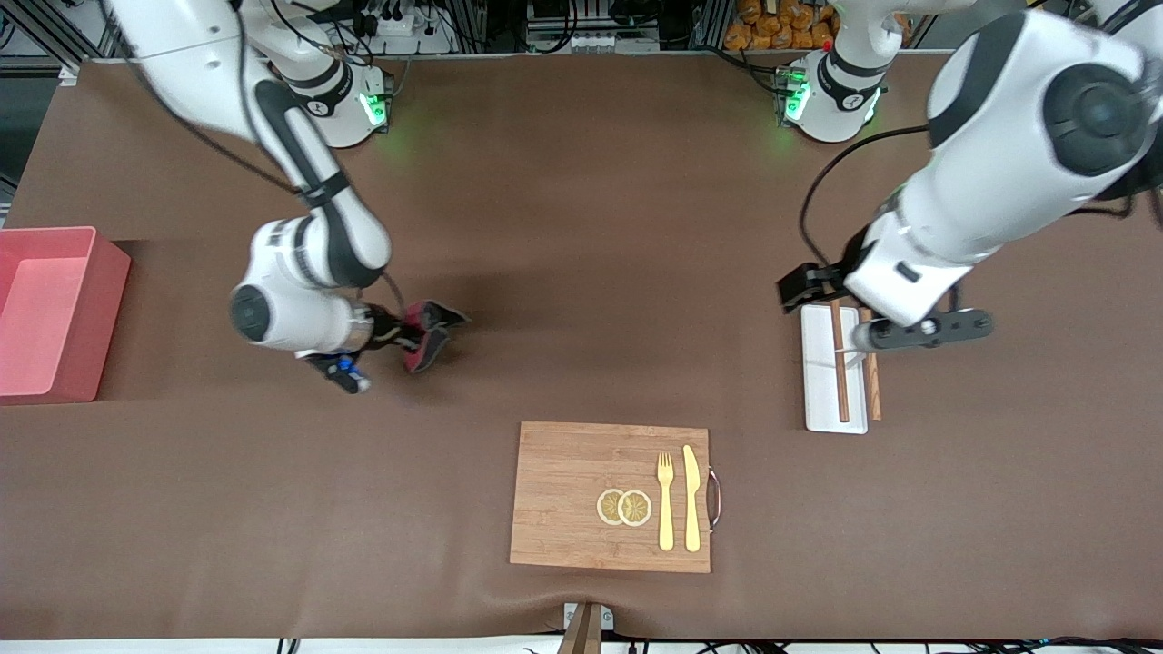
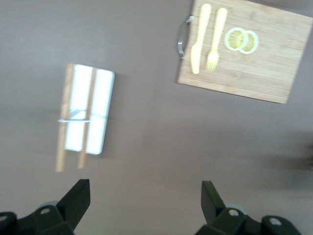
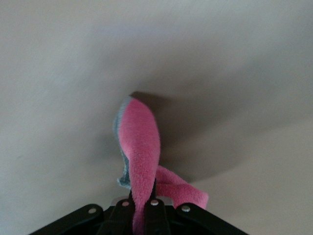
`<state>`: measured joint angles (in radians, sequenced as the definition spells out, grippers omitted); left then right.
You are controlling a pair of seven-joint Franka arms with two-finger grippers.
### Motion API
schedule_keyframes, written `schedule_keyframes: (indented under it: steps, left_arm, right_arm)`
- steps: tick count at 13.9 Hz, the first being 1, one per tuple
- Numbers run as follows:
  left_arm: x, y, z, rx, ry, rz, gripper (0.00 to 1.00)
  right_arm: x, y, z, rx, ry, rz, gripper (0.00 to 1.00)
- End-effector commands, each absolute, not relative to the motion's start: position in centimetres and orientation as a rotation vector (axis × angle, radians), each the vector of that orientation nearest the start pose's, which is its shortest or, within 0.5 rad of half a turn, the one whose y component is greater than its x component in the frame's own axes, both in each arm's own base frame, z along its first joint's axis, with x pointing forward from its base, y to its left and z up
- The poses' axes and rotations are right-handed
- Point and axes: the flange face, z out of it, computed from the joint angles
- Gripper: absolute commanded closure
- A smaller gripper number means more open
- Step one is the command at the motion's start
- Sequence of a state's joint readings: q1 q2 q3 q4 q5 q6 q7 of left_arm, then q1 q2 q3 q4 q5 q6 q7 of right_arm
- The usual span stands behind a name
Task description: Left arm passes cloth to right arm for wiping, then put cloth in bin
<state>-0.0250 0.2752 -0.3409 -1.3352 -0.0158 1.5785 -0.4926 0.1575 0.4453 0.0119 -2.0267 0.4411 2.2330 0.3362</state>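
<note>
My right gripper (image 1: 411,332) is shut on the crimson cloth (image 1: 427,347), low over the bare brown table between the bin and the wooden board. In the right wrist view the cloth (image 3: 141,142) hangs pinched between the black fingers (image 3: 124,210) of the gripper (image 3: 143,197), and its tip meets its shadow on the table. My left gripper (image 1: 877,316) is open and empty over the white tray; in the left wrist view the gripper (image 2: 145,190) has its black fingers (image 2: 78,196) spread wide. The pink-red bin (image 1: 107,300) stands at the right arm's end of the table.
A wooden cutting board (image 1: 572,490) with a yellow fork (image 1: 666,500), a knife (image 1: 692,498) and two lemon slices (image 1: 624,507) lies near the front camera. A white tray (image 1: 822,386) with chopsticks (image 1: 841,391) lies under the left hand.
</note>
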Motion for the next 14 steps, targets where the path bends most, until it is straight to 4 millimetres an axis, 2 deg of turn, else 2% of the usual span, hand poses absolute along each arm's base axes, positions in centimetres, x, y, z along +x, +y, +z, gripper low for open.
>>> schedule_keyframes:
  steps: [1, 2, 3, 4, 5, 6, 8, 10, 12, 13, 14]
  left_arm:
    - [56.4, -14.8, 61.7, -3.163, -0.112, 0.042, 0.00]
    - [55.3, -12.5, 62.1, -3.152, -0.071, 0.049, 0.00]
    - [53.8, -12.2, 62.3, -3.142, -0.015, 0.064, 0.00]
    - [53.0, -11.2, 62.6, -3.138, -0.017, 0.063, 0.00]
    - [52.4, -11.2, 62.7, -3.136, -0.002, 0.070, 0.00]
    - [52.1, -10.3, 63.2, -3.132, 0.014, 0.061, 0.00]
    - [52.0, -9.1, 63.5, -3.122, 0.152, 0.065, 0.00]
    - [52.1, -8.5, 63.6, -3.119, 0.188, 0.072, 0.00]
    - [52.6, -8.3, 63.6, -3.123, 0.182, 0.068, 0.00]
    - [52.6, -8.2, 63.6, -3.124, 0.179, 0.068, 0.00]
    - [52.8, -8.0, 63.3, -3.126, 0.175, 0.076, 0.00]
  right_arm:
    - [57.0, 1.7, 21.8, -2.877, 0.466, 0.400, 1.00]
    - [57.1, -0.4, 21.9, -2.956, 0.410, 0.388, 1.00]
    - [57.2, -2.3, 21.9, -3.048, 0.335, 0.379, 1.00]
    - [57.3, -5.4, 22.2, -3.124, 0.285, 0.370, 1.00]
    - [57.4, -8.4, 22.7, -3.178, 0.193, 0.367, 1.00]
    - [57.7, -11.0, 23.6, -3.195, 0.084, 0.349, 1.00]
    - [58.3, -16.4, 25.8, -3.194, -0.083, 0.282, 1.00]
    - [58.5, -19.1, 27.1, -3.242, -0.178, 0.269, 1.00]
    - [58.5, -20.2, 27.9, -3.298, -0.254, 0.282, 1.00]
    - [58.2, -21.0, 27.7, -3.297, -0.238, 0.295, 1.00]
    - [57.6, -21.0, 26.7, -3.282, -0.208, 0.323, 1.00]
